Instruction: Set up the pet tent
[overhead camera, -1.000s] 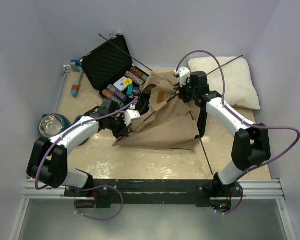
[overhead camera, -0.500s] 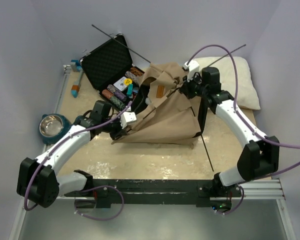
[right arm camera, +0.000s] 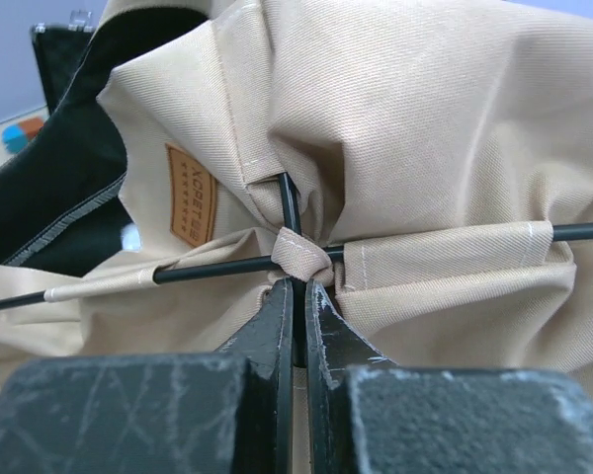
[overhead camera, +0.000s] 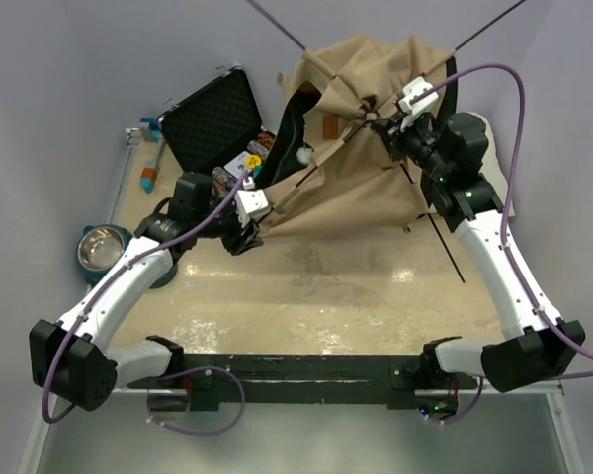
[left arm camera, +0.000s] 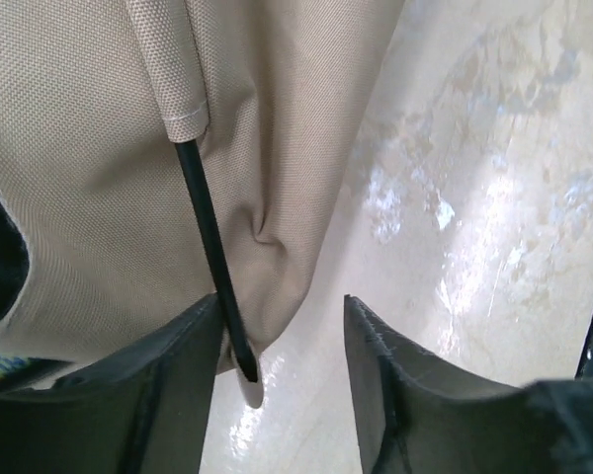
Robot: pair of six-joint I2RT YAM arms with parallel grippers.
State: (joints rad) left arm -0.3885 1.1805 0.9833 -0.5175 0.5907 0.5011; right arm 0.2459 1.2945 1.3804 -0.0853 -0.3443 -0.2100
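Tan canvas pet tent (overhead camera: 361, 118) stands raised over far half of beige desk (overhead camera: 326, 296), lower hem well clear of desk surface, pole ends running past top picture edge. Right tool (right arm camera: 298, 296) pinched tight on thin dark crossed poles (right arm camera: 217, 266) just under fabric knot. Left tool (left arm camera: 282, 326) parted at tent's lower left corner, pole tip loose between fingers. Open black hard case (overhead camera: 212, 123) just left of tent

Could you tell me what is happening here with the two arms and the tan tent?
The right gripper is shut on the pet tent where its dark poles cross, holding the canvas up. The left gripper sits at a lower corner, jaws open, with a pole tip in the gap. The canvas is creased and bunched, so the tent is not yet set up.
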